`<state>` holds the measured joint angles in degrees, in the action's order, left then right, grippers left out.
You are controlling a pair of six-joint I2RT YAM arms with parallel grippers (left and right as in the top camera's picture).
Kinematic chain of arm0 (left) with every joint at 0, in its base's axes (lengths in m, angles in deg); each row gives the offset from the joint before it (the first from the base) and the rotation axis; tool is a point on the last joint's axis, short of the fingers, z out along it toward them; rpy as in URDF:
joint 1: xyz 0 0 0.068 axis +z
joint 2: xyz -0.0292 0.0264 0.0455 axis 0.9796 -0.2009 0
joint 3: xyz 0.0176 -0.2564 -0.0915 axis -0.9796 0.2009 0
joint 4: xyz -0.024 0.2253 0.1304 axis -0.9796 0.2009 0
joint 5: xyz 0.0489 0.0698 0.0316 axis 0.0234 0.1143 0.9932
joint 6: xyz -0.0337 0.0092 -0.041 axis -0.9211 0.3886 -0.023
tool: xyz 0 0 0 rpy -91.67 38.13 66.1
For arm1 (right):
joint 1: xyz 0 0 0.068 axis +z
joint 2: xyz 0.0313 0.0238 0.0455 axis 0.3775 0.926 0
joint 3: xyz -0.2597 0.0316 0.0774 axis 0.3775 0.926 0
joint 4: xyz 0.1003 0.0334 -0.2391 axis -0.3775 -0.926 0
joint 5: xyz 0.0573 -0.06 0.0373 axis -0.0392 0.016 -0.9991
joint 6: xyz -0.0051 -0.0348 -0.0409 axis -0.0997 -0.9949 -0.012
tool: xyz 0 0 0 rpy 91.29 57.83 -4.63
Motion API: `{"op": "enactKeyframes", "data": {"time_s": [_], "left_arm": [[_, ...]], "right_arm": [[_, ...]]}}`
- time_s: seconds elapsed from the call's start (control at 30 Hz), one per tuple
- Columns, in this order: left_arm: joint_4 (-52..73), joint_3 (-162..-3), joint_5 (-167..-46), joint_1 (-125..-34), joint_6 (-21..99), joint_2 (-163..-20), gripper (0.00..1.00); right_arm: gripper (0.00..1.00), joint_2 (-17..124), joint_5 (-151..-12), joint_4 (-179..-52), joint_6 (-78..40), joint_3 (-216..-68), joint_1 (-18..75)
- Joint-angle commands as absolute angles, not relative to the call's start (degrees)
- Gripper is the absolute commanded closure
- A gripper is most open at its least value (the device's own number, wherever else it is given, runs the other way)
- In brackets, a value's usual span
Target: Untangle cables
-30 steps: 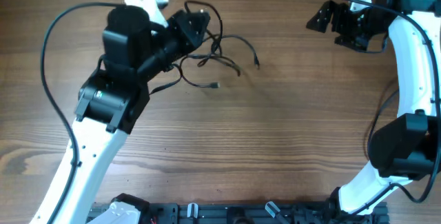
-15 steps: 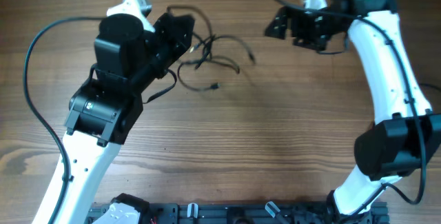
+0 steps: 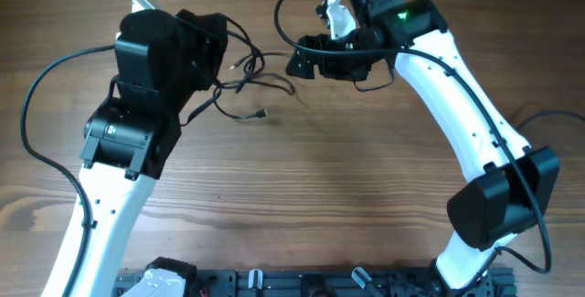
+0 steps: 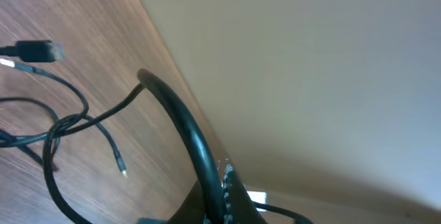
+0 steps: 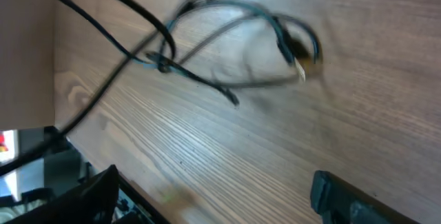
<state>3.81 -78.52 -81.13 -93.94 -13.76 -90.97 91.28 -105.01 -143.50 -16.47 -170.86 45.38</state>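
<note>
The cables (image 3: pixel 259 76) are thin black cords in a loose tangle hanging above the wooden table at upper centre, with one plug end hanging free at the lower side (image 3: pixel 262 113). My left gripper (image 3: pixel 222 53) is at the tangle's left side, shut on a black cord that rises from its jaws (image 4: pixel 219 203) in the left wrist view. A dark plug (image 4: pixel 36 50) and a light tip (image 4: pixel 122 173) hang above the wood there. My right gripper (image 3: pixel 305 59) is open and empty just right of the tangle. In the right wrist view its fingers (image 5: pixel 213 200) spread wide below the blurred cables (image 5: pixel 227 41).
The wooden table (image 3: pixel 347 196) fills the overhead view. The left arm's thick black cable (image 3: pixel 41 78) arcs at the left. The right arm's thick cable loops (image 3: pixel 292 5) above the tangle. A black rail (image 3: pixel 302 283) runs along the front edge.
My right arm has swung left from the far right corner to the tangle's right side. My left gripper has shifted left, dragging the cables with it.
</note>
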Motion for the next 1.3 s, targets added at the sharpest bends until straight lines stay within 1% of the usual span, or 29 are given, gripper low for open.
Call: {"op": "enactKeyframes", "data": {"time_s": [0.0,0.07,0.17,0.23,0.3,0.37,0.43,0.63,0.73,0.8,0.87,0.93,1.03,1.07,1.17,1.27], "left_arm": [[1.98,-79.48,-84.36,-92.71,-14.54,-90.77,0.96],[-0.04,-79.48,-86.48,-92.58,-14.52,-90.77,0.96],[-3.71,-79.48,-91.20,-92.58,-14.48,-90.77,0.96],[-4.67,-79.48,-93.37,-92.58,-14.48,-90.77,0.96],[-4.82,-79.48,-94.65,-92.60,-14.45,-90.80,0.96],[-4.78,-79.48,-94.72,-92.60,-14.43,-90.80,0.96],[-4.80,-79.48,-94.72,-92.60,-14.45,-90.80,0.96],[-4.80,-79.48,-94.70,-92.60,-14.45,-90.80,0.96],[-4.78,-79.48,-94.70,-92.58,-14.45,-90.80,0.96],[-4.71,-79.48,-94.70,-92.60,-14.45,-90.80,0.96],[-4.56,-79.48,-94.70,-92.58,-14.45,-90.80,0.96],[-4.30,-79.48,-94.70,-92.60,-14.45,-90.80,0.96],[-4.12,-79.48,-94.70,-92.58,-14.45,-90.80,0.96],[-4.12,-79.48,-94.70,-92.60,-14.45,-90.80,0.96],[-4.12,-79.48,-94.70,-92.58,-14.45,-90.80,0.96],[-4.12,-79.48,-94.70,-92.58,-14.45,-90.80,0.96]], "right_arm": [[0.11,89.88,-110.09,-140.92,-14.81,-166.66,45.49],[0.13,89.99,-110.68,-138.91,-12.49,-163.95,45.47],[0.24,89.99,-110.94,-133.25,-2.30,-161.02,45.47],[0.29,90.01,-110.94,-129.38,3.49,-159.60,45.49],[0.29,90.14,-111.37,-125.05,9.30,-157.57,45.49],[0.30,90.56,-112.42,-122.93,12.56,-156.56,45.49],[0.31,90.65,-112.45,-122.67,13.69,-156.54,45.60],[0.32,92.24,-110.89,-123.04,17.43,-156.54,47.24],[0.32,94.12,-110.92,-123.65,24.75,-156.52,47.57],[0.31,94.91,-111.07,-124.27,31.81,-156.52,48.49],[0.29,95.08,-110.94,-124.24,35.88,-156.52,49.21],[0.28,95.13,-109.78,-123.89,41.76,-156.52,50.45],[0.28,95.15,-106.41,-122.89,47.27,-156.52,51.59],[0.28,95.15,-105.95,-122.28,47.99,-156.52,51.76],[0.37,95.15,-102.89,-120.42,47.75,-156.52,51.98],[0.37,95.45,-99.35,-120.29,48.01,-156.52,51.96]]}}
